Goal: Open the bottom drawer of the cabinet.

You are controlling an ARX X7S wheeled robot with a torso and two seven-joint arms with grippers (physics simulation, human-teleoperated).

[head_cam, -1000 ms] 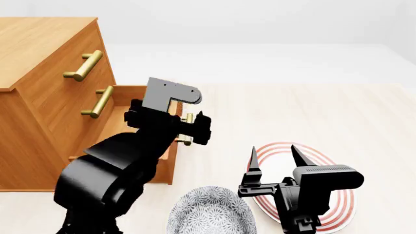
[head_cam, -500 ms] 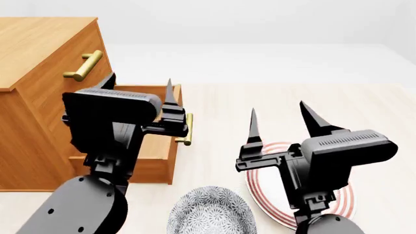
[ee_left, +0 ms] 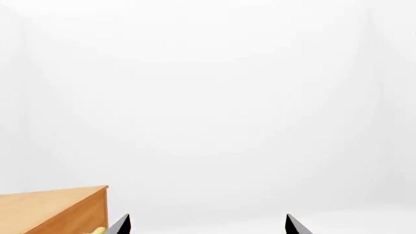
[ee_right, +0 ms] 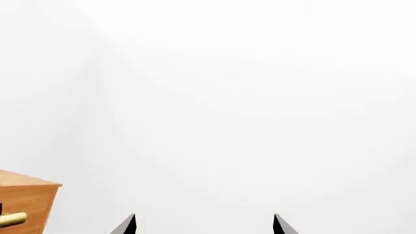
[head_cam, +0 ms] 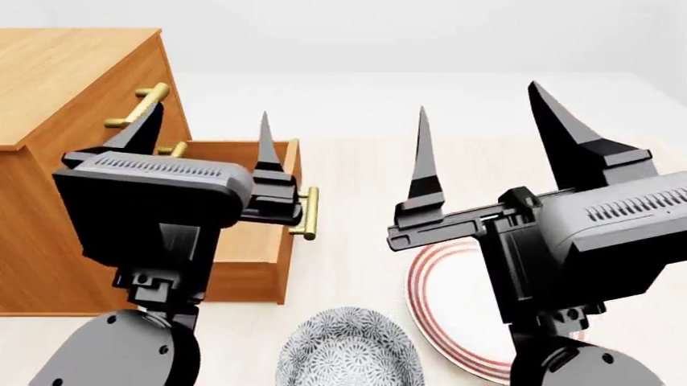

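The bottom drawer (head_cam: 253,241) juts out of the cabinet (head_cam: 64,96); the left gripper (head_cam: 204,133) and right gripper (head_cam: 488,129) are raised — both spread, empty.

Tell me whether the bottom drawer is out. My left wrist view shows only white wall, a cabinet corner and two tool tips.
Observer: Yes. In the head view the bottom drawer stands pulled out of the cabinet, its inside showing.
Operator: Is the left tool on its handle?
Observer: No. The left tool is open, tips pointing up, clear of the brass handle.
Operator: And the right?
Observer: The right tool is open too, raised over a red-ringed plate, beside a patterned bowl.
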